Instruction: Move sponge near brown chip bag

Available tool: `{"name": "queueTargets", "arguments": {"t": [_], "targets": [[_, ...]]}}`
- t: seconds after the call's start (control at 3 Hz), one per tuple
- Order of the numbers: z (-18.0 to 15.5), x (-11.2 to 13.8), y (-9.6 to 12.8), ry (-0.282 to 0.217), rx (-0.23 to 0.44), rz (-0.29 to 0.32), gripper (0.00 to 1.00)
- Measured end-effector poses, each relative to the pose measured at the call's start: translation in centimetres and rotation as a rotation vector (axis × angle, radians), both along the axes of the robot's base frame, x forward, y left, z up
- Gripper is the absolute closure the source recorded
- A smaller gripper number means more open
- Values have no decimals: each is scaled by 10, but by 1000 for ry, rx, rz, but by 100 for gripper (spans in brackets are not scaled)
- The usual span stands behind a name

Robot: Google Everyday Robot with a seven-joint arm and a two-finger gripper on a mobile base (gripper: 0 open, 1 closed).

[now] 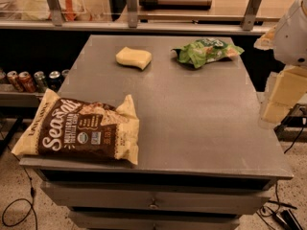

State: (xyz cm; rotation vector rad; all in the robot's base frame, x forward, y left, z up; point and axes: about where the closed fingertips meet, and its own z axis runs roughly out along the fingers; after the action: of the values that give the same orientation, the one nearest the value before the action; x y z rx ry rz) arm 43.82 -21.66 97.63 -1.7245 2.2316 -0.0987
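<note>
The sponge (134, 57) is lying on the far part of the worktop (192, 119), left of centre, with the green snack bag (207, 51) sitting apart to its right. The brown chip bag (81, 131) is lying flat at the near left corner, well apart from the sponge. The gripper (280, 97) is hanging beyond the worktop's right edge, well apart from the sponge; I cannot tell how its grasp is standing.

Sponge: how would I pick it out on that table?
Find the grey table; the sponge lies near its far edge, left of the green bag, far from the hand at the table's right side. It is a small pale yellow block, plain, unlike the printed green bag and brown bag.
</note>
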Motion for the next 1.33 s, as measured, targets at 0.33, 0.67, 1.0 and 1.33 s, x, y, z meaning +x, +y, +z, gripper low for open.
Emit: {"name": "queueTargets", "arguments": {"t": [0.33, 0.67, 1.0, 1.33], "targets": [[3, 6, 7, -15, 10, 8, 0], [5, 25, 31, -43, 30, 20, 0], [6, 53, 65, -54, 35, 71, 0], [2, 85, 103, -53, 12, 131, 0]]}}
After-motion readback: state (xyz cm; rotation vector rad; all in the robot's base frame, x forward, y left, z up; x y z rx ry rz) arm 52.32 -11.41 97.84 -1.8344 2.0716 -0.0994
